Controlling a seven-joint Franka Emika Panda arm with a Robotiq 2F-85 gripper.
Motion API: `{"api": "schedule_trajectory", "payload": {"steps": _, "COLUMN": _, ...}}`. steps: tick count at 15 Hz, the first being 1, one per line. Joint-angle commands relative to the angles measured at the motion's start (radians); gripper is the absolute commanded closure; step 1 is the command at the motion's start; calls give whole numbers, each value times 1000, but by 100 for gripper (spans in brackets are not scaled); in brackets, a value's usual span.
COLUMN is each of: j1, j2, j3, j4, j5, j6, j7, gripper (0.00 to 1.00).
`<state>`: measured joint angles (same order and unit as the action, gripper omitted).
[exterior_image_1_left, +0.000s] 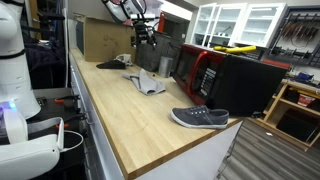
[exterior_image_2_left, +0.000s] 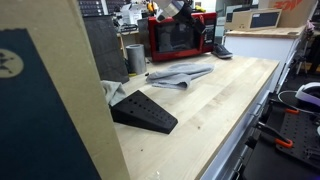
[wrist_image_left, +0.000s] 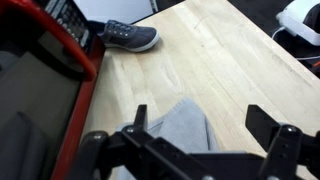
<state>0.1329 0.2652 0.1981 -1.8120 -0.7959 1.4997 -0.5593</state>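
My gripper (wrist_image_left: 200, 121) stands open above the wooden table (wrist_image_left: 215, 50), with nothing between its black fingers (wrist_image_left: 262, 122). Straight below it lies a crumpled grey cloth (wrist_image_left: 185, 128), and the jaws hang clear of it. In both exterior views the cloth (exterior_image_1_left: 148, 83) (exterior_image_2_left: 180, 73) lies flat on the tabletop in front of the red microwave (exterior_image_1_left: 212, 74). In an exterior view the gripper (exterior_image_1_left: 143, 36) hangs high over the far end of the table. A grey sneaker (wrist_image_left: 132, 36) (exterior_image_1_left: 200, 118) rests on the table farther along, beside the microwave.
The red microwave (exterior_image_2_left: 180, 36) stands along one side of the table. A black wedge-shaped object (exterior_image_2_left: 145, 110) and a metal cup (exterior_image_2_left: 135, 58) sit near the cloth. A cardboard box (exterior_image_1_left: 105, 38) stands at the far end. The table edge (exterior_image_1_left: 100, 120) drops toward my own arm's white body.
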Motion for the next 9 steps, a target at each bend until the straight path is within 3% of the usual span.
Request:
{"api": "schedule_trajectory", "payload": {"steps": 1, "j1": -54, "j2": -11, "j3": -49, "j4": 1, "j5": 131, "j6": -13, "j7": 30, "gripper": 0}}
{"api": "schedule_trajectory", "payload": {"steps": 9, "j1": -138, "j2": 64, "j3": -128, "j4": 89, "j5": 493, "j6": -18, "j7": 81, "gripper": 0}}
